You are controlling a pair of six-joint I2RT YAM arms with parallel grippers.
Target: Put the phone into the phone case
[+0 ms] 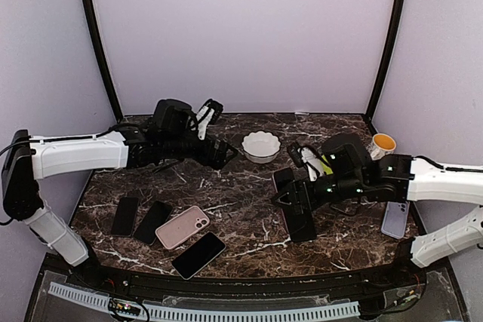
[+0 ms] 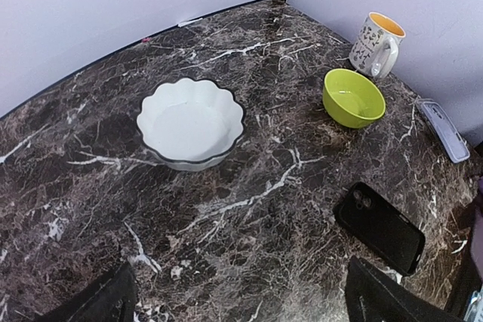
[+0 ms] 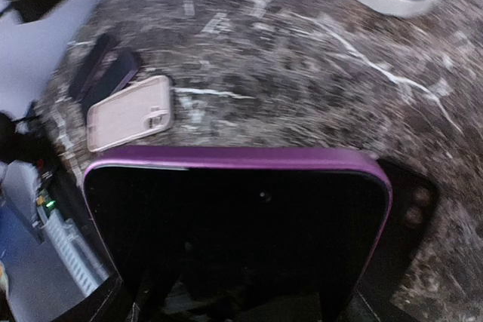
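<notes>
Dark, white-veined marble tabletop (image 1: 241, 209) meets lilac walls (image 1: 241, 35). At lower left lie a black phone (image 1: 198, 255) and a pink case (image 1: 182, 227). At centre right, the right gripper (image 1: 290, 197) is clamped on a purple-edged phone (image 3: 234, 160) above a dark phone (image 2: 379, 228) case. Farther back, the left gripper (image 1: 220, 153) hovers with its jaws apart near a white bowl (image 1: 260, 146).

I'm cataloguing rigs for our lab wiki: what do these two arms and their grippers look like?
Both arms match: the left arm and right arm have long white boxy links with black joints and wrists. Thin black cables run along them. Small green lights glow on the right arm's wrist. The left gripper and right gripper are black too.
</notes>
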